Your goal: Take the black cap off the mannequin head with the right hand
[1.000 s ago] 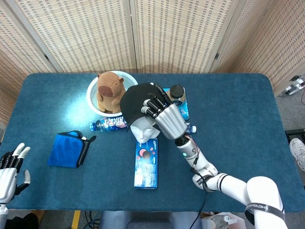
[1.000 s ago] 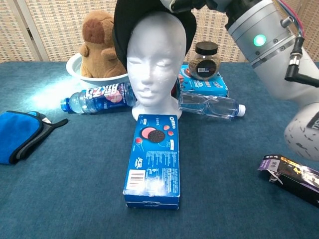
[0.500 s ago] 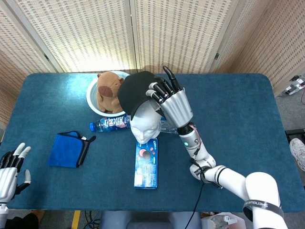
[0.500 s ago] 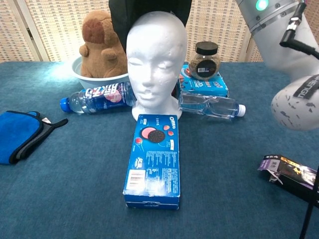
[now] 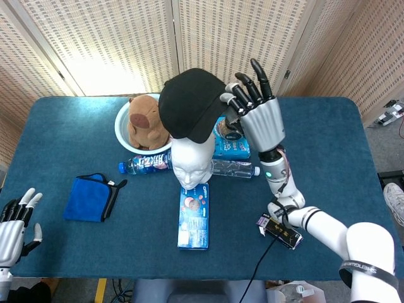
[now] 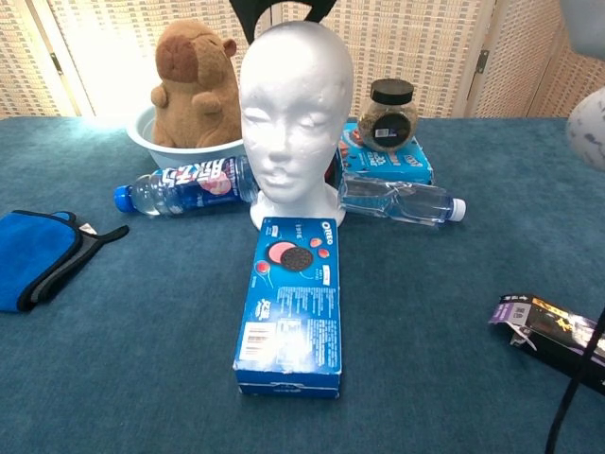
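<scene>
Black cap lifted clear of the mannequin head, held up by the right robot hand.

At the far left edge of the bench (image 5: 328, 145), the left robot hand (image 5: 14, 222) rests low with its fingers spread apart, holding nothing. Next come a folded blue cloth (image 5: 91, 197), a blue water bottle (image 5: 142, 165) lying on its side, and a brown plush toy (image 5: 144, 121) sitting in a white bowl (image 5: 122, 129). The white mannequin head (image 5: 192, 165) stands bare at the centre, an Oreo box (image 5: 194, 216) lying flat just in front of it. The black cap (image 5: 189, 103) hangs above the head, apart from it; in the chest view only its lower edge shows at the top of the picture. The right robot hand (image 5: 255, 110) grips the cap's right edge, thumb side against the fabric while the other fingers point upward, loosely fanned. A clear bottle (image 5: 235, 168) lies beside the head, and a dark packet (image 5: 280, 231) sits near the right forearm.
</scene>
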